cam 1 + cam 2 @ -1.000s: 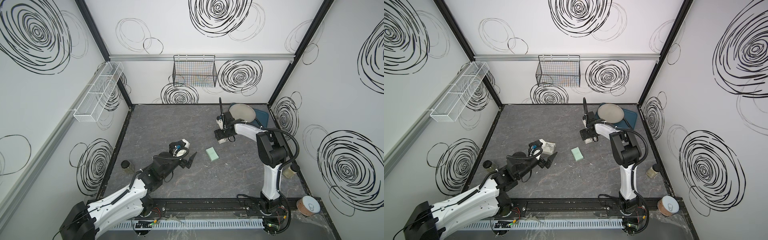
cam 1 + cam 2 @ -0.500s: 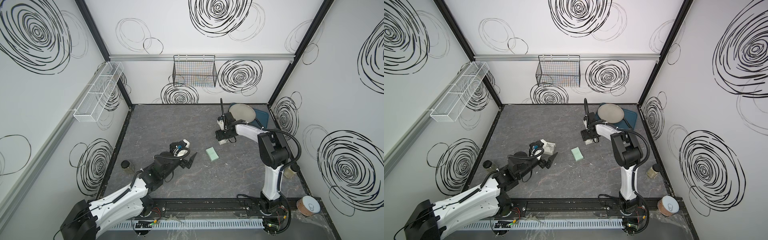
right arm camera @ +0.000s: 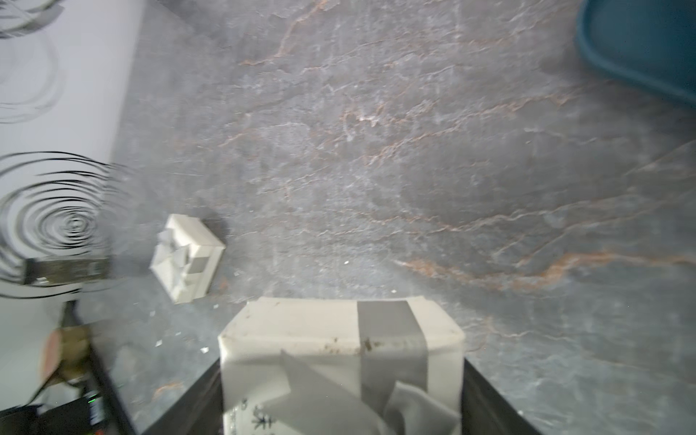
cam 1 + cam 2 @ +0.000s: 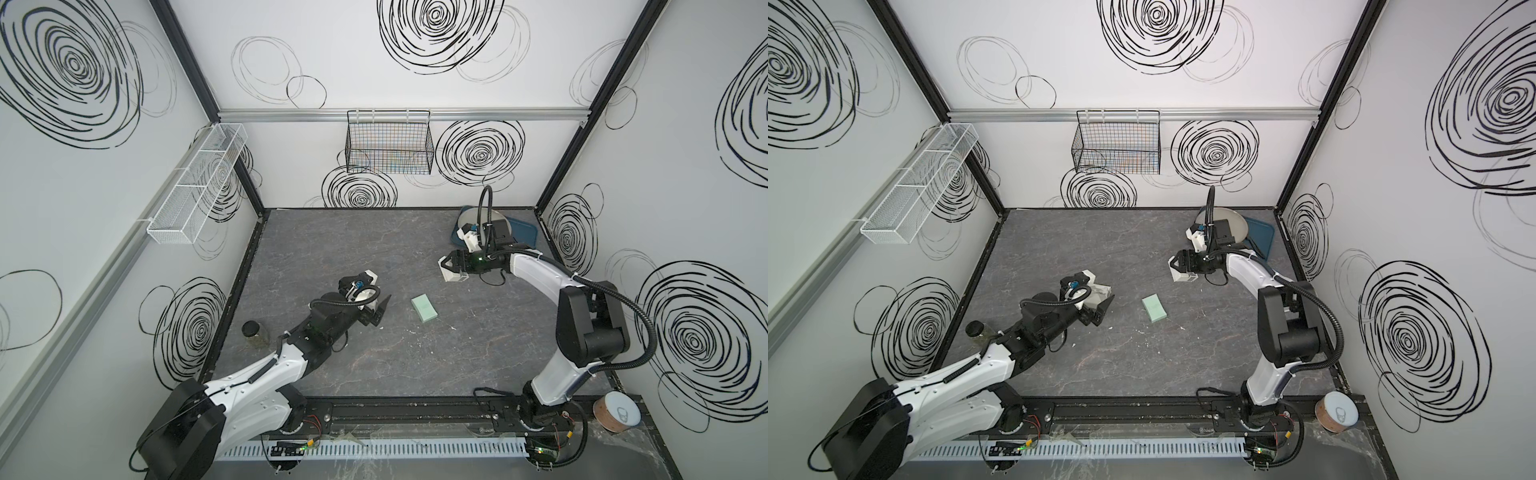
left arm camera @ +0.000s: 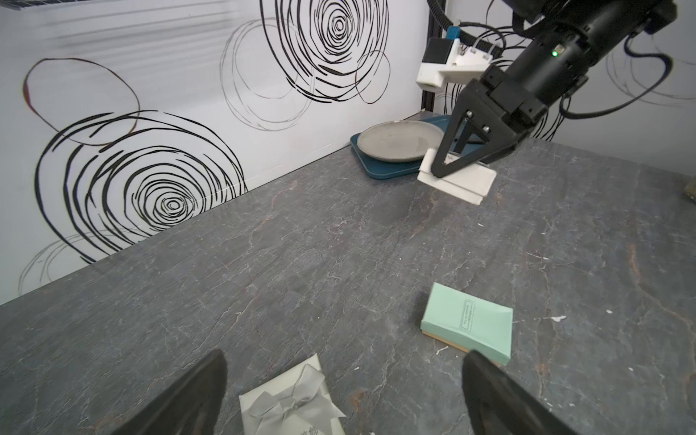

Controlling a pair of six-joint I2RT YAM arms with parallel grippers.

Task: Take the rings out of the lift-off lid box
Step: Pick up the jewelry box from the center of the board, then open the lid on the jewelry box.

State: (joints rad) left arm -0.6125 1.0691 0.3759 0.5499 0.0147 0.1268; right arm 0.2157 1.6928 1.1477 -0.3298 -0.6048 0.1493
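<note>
The left pincer [image 4: 381, 311] gapes wide above a bow-tied white box [image 5: 293, 403] just left of the middle of the surface [image 4: 332, 249]. A green box [image 4: 424, 307] lies mid-surface. A little right of and behind the middle the right pincer [image 5: 461, 167] clamps a second ribboned box [image 3: 339, 331] aloft, tilted. I'd level it and set it down flat before lifting any lid. No rings show; presumably they are shut inside, though which box I cannot tell.

Nothing can be read clearly. The mint-green box [image 5: 467, 324] carries a small framed line of print on its top, too fine to make out. Dark characters sit on the white box with a grey band [image 3: 301, 331], blurred and cut off. Faint print marks the bow-tied white box [image 5: 293, 405] — also illegible.
</note>
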